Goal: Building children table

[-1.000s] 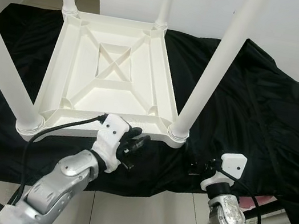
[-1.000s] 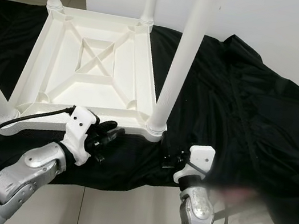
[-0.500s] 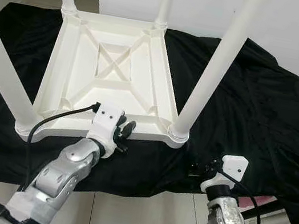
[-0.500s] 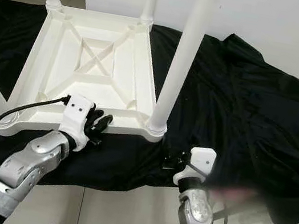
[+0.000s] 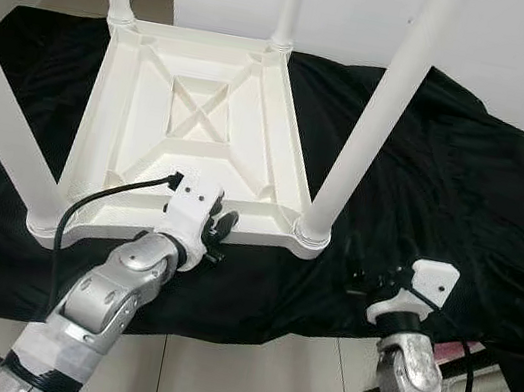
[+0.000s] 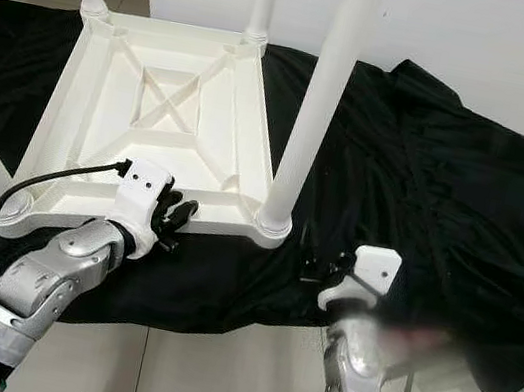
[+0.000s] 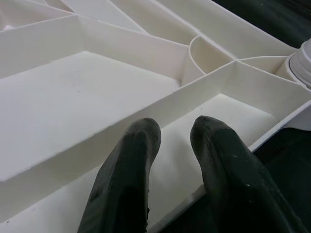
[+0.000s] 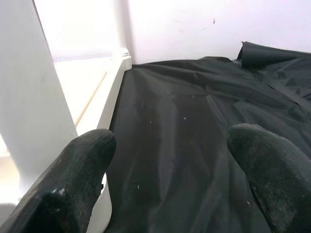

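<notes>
Risky here: left gripper (image 7: pixel 175 160) nearly closed, empty, over upturned table's rim (image 7: pixel 272 131); right gripper (image 8: pixel 170 160) wide, empty, beside leg (image 8: pixel 34 87) — could knock it loose.

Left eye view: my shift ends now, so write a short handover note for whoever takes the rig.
Left hand: fingers nearly together over the near rim of the upturned white plastic children's table, gripping nothing.
Right hand: open, beside the near-right white table leg, over the black cloth.
Done: four legs stand in their corner sockets.
Left: likely check the legs' seating, then turn the table upright.
</notes>
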Tool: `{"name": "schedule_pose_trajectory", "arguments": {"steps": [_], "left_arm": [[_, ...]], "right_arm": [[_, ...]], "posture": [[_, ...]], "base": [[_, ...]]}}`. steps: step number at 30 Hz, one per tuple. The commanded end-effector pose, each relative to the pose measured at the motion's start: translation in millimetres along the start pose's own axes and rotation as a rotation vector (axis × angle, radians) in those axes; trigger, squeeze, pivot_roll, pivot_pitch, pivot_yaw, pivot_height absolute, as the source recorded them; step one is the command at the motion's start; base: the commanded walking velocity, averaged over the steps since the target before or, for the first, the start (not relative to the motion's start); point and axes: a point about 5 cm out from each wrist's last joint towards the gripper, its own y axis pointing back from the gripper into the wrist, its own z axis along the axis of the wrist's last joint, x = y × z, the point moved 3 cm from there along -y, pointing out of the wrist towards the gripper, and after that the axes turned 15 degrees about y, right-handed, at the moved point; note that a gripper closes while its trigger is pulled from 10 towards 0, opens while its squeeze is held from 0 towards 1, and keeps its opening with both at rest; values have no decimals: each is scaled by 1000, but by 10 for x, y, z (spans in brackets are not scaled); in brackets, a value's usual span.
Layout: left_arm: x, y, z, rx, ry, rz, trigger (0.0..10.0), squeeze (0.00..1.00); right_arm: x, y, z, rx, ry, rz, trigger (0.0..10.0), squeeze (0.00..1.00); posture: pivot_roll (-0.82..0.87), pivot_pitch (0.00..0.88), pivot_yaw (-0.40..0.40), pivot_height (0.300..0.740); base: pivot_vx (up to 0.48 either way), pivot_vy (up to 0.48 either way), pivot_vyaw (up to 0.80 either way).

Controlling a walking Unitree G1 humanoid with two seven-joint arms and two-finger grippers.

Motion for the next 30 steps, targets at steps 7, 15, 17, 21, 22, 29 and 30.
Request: {"name": "schedule_pose_trajectory", "arguments": {"steps": [7, 15, 17, 21, 22, 29, 30], "left_arm": [[312, 126, -347, 185, -72, 132, 10000, 0], [422, 253, -432, 233, -96, 162, 10000, 0], [472, 293, -454, 245, -99, 177, 10000, 0], [544, 353, -492, 264, -82, 202, 10000, 0], [585, 386, -517, 274, -82, 214, 10000, 0], [818, 591, -631, 346, -82, 284, 10000, 0], [818, 591, -631, 346, -82, 284, 10000, 0]], "right_arm": [[-39, -86, -102, 65, 0, -76, 10000, 0], [88, -373, -117, 115, -4, -26, 10000, 0], [123, -478, -97, 116, 4, -10, 10000, 0], [178, -629, -51, 110, -4, 9, 10000, 0], [224, -698, -17, 101, -6, 31, 10000, 0], [602, -943, 96, 82, -10, 221, 10000, 0], [602, -943, 96, 82, -10, 221, 10000, 0]], "posture": [[-22, 137, -22, 740], [-6, 141, -25, 740], [2, 139, -27, 740], [10, 139, -32, 740], [16, 140, -36, 740], [41, 133, -50, 740], [41, 133, -50, 740]], "base": [[0, 0, 0], [0, 0, 0], [0, 0, 0], [0, 0, 0], [0, 0, 0], [0, 0, 0], [0, 0, 0]]}}
